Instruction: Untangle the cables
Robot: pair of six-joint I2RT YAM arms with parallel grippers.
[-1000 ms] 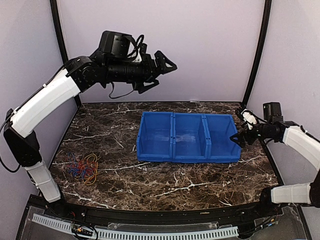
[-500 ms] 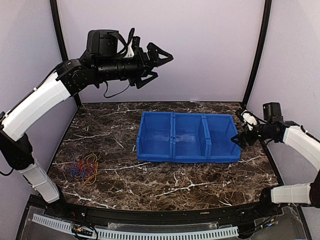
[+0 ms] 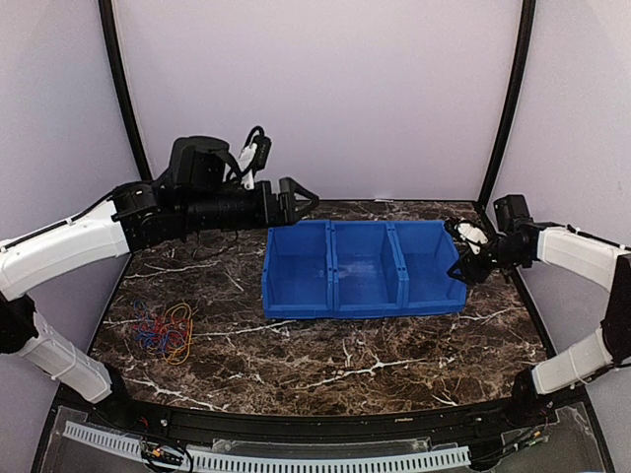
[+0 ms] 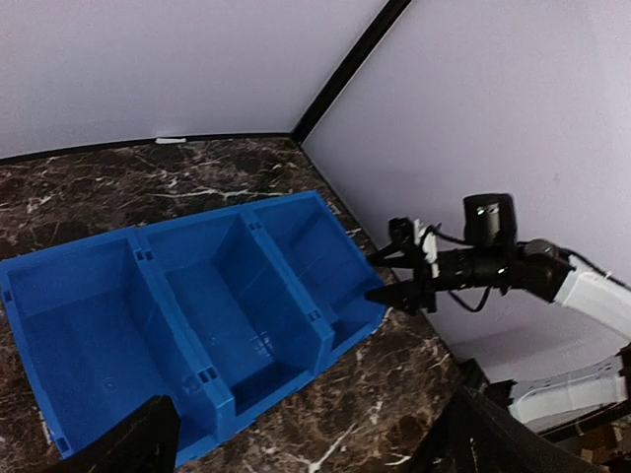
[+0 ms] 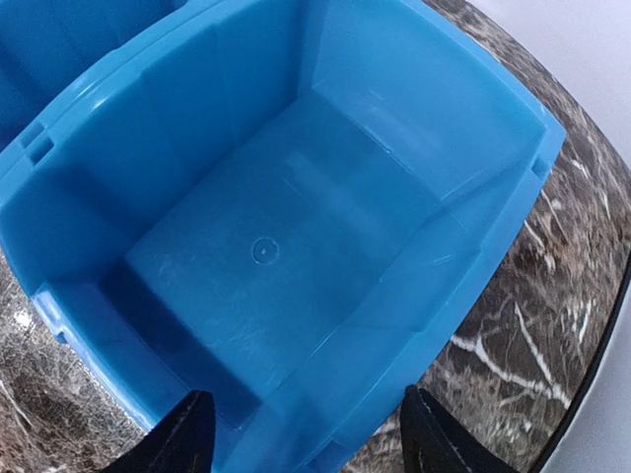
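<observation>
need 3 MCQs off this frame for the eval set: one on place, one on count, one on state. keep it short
1. The cable tangle lies: A) on the table, left of the blue bin; B) inside the bin; C) against the back wall.
2. The bin's compartments: A) two; B) four; C) three.
3. The left gripper is: A) shut on cables; B) open; C) shut on the bin.
Key: 1A, tangle sits on bare marble; 2C, two dividers show; 3B, jaws spread wide apart.
</observation>
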